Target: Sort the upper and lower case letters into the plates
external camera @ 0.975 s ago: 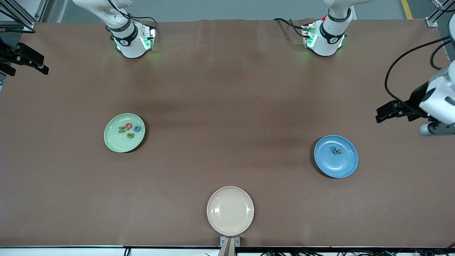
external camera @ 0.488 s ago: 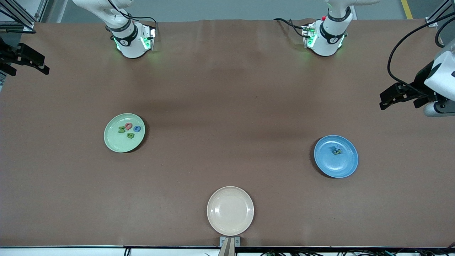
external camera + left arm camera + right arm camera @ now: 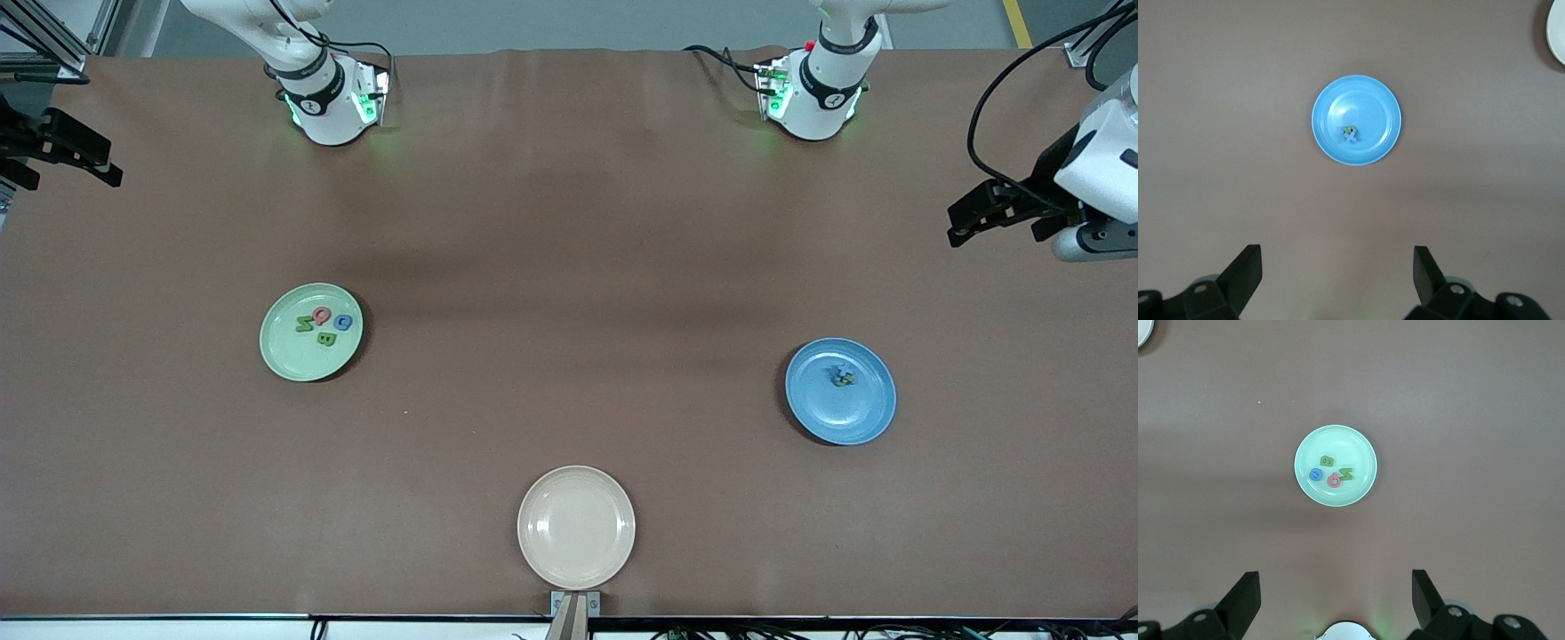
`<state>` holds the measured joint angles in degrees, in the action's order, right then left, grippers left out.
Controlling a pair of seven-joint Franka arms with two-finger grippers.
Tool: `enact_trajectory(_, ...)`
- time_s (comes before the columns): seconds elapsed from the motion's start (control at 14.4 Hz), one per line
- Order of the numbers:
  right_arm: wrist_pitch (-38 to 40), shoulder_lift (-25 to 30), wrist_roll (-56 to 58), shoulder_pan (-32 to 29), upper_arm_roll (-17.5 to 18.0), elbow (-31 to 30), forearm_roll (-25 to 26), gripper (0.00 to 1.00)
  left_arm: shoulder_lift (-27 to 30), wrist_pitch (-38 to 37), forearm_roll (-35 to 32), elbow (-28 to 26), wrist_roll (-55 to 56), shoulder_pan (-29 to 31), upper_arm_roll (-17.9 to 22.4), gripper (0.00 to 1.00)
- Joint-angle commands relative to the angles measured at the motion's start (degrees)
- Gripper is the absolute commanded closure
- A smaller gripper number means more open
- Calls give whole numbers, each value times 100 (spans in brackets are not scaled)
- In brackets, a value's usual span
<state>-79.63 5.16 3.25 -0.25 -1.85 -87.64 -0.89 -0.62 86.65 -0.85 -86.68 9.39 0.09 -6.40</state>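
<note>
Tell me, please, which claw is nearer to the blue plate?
The left claw, up over the table's edge at the left arm's end, near the blue plate. The right claw hangs at the right arm's end.

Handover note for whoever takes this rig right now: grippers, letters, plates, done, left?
Left gripper: open, empty, up at the left arm's end of the table.
Right gripper: open, empty, at the right arm's end.
Green plate: four letters in it, a green B and Z, a blue one, a red one.
Blue plate: small cluster of letters, count unclear.
Beige plate: nothing in it.
Done: no letters loose on the table.
Left: apparently nothing; check the blue plate's count.
</note>
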Motion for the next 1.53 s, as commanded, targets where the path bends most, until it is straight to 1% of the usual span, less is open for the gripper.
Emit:
enact_trajectory(0.0, -53, 143, 70, -19, 9, -149, 45, 0, 431, 1, 191, -411, -122, 132, 33, 0)
enact_trajectory(0.28, -53, 143, 70, -19, 18, -149, 45, 0, 563, -253, 182, -420, -210, 211, 24, 0)
enact_trajectory(0.7, -88, 143, 70, -10, 18, -149, 45, 0, 555, -438, 156, -368, -157, 202, 24, 0)
enact_trajectory(1.11, -79, 152, 62, -10, 18, -149, 45, 0, 493, -429, 129, -297, -104, 175, -37, 0)
enact_trajectory(1.25, -79, 152, 62, -19, 18, -149, 45, 0, 484, -429, 173, -184, -209, 219, -28, 0)
enact_trajectory(1.46, -35, 152, -26, -19, 9, -140, 37, 0, 476, -473, 173, -201, -175, 211, -28, 0)
